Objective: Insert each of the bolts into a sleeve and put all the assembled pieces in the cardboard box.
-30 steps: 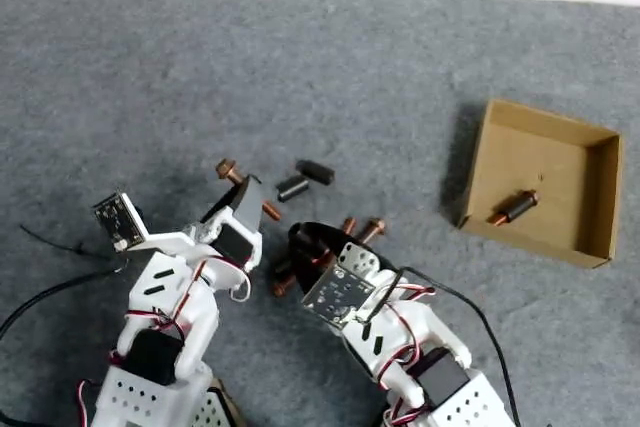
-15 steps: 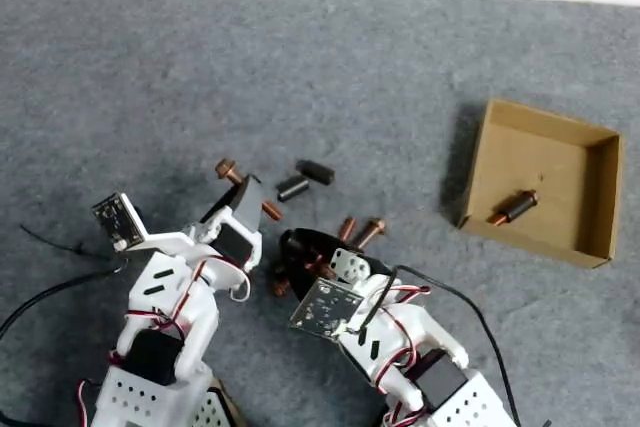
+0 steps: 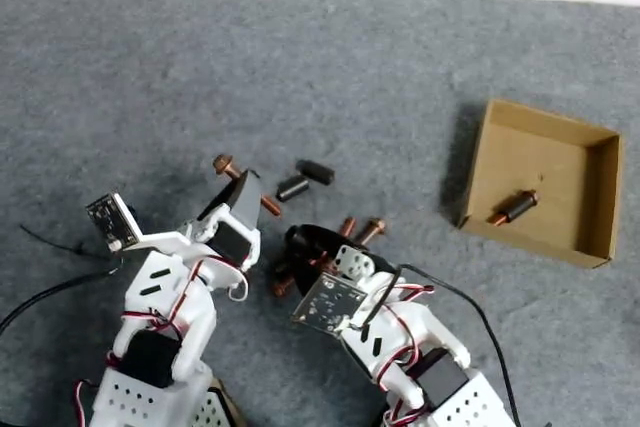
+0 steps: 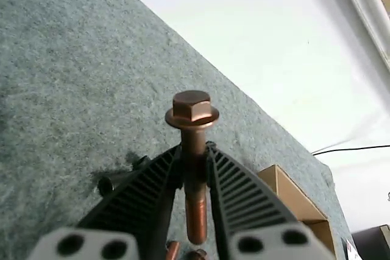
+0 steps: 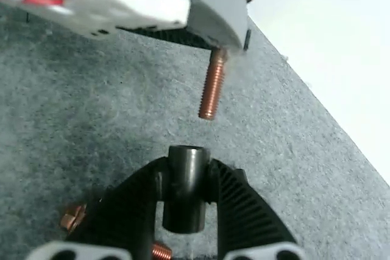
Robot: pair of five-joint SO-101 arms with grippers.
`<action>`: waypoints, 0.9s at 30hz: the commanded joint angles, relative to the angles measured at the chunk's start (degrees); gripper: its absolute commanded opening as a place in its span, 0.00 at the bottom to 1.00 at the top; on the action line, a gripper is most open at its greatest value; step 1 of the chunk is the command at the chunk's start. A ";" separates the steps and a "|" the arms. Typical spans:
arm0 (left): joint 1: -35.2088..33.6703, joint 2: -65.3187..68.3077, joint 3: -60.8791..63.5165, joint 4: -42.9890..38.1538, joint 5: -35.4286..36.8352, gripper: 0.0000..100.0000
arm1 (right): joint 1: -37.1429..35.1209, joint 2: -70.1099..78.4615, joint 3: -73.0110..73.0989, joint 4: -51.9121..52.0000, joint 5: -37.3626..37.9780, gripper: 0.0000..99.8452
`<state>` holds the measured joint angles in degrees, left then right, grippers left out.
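My left gripper (image 3: 246, 194) is shut on a copper bolt (image 3: 226, 167), hex head pointing away, threaded tip (image 3: 271, 209) toward the other arm. In the left wrist view the bolt (image 4: 193, 127) stands between the fingers (image 4: 157, 178). My right gripper (image 3: 299, 244) is shut on a black sleeve (image 5: 184, 182), its open end facing the bolt's tip (image 5: 211, 91) a short gap away. Two loose sleeves (image 3: 293, 187) (image 3: 316, 172) lie just beyond. Loose bolts (image 3: 347, 227) (image 3: 371, 232) (image 3: 283, 287) rest near the right gripper. The cardboard box (image 3: 590, 197) at right holds one assembled piece (image 3: 514, 207).
Grey carpet covers the table, open across the far half and between the arms and the box. A white wall edge runs along the back. Cables (image 3: 45, 292) trail beside both arm bases. The box corner (image 4: 286, 190) appears in the left wrist view.
The right gripper with its sleeve dipped toward the left arm, then eased back a little. The left arm barely moved.
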<state>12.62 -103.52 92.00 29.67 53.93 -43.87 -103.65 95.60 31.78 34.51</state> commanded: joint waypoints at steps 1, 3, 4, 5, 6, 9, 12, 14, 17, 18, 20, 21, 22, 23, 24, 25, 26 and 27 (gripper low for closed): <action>0.92 -0.92 -3.47 -1.14 0.53 0.00 | 0.66 -0.31 7.52 -0.40 0.62 0.01; 1.10 -0.92 -3.38 -1.14 0.53 0.00 | 0.66 -0.31 7.52 -0.40 0.62 0.01; 1.80 -0.92 -3.30 -1.14 0.53 0.00 | 0.66 -0.31 7.52 -0.40 0.62 0.01; 2.95 -0.92 -3.30 -0.97 0.53 0.00 | 0.75 -0.31 7.52 -0.40 0.62 0.01; 4.09 -0.92 -3.47 0.18 0.53 0.00 | 0.75 -0.31 7.52 -0.40 0.62 0.01; 8.13 -0.92 -4.88 5.10 0.35 0.00 | 1.63 -0.31 7.52 -0.48 0.62 0.01; 9.89 -0.92 -5.41 6.77 0.18 0.00 | 2.15 -0.40 7.52 -0.48 0.62 0.01; 9.80 -0.92 -5.41 6.77 0.18 0.00 | 2.15 -0.40 7.43 -0.48 0.62 0.01; 9.80 -0.92 -5.32 6.77 0.18 0.00 | 2.15 -0.40 7.43 -0.48 0.62 0.01; 9.80 -0.92 -5.32 6.77 0.18 0.00 | 2.15 -0.40 7.43 -0.48 0.62 0.01; 9.71 -0.92 -5.23 6.77 0.18 0.00 | 2.15 -0.40 7.43 -0.48 0.62 0.01; 9.71 -0.92 -5.14 6.77 0.18 0.00 | 2.24 -0.40 7.43 -0.48 0.70 0.01; 9.71 -0.92 -5.05 6.77 0.18 0.00 | 2.24 -0.40 7.43 -0.48 0.79 0.01; 9.71 -0.92 -5.05 6.77 0.18 0.00 | 2.24 -0.40 7.43 -0.48 0.79 0.01; 9.71 -0.92 -4.97 6.77 0.18 0.00 | 2.24 -0.40 7.43 -0.48 0.79 0.01; 9.71 -0.92 -4.97 6.86 0.18 0.00 | 2.24 -0.40 7.43 -0.48 0.79 0.01; 9.71 -0.92 -4.88 6.95 0.18 0.00 | 2.33 -0.40 7.43 -0.48 0.79 0.01; 9.71 -0.92 -4.88 6.95 0.09 0.00 | 2.33 -0.40 7.43 -0.48 0.79 0.01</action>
<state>21.58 -103.60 89.36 36.26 53.93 -42.46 -103.65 95.69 31.87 34.59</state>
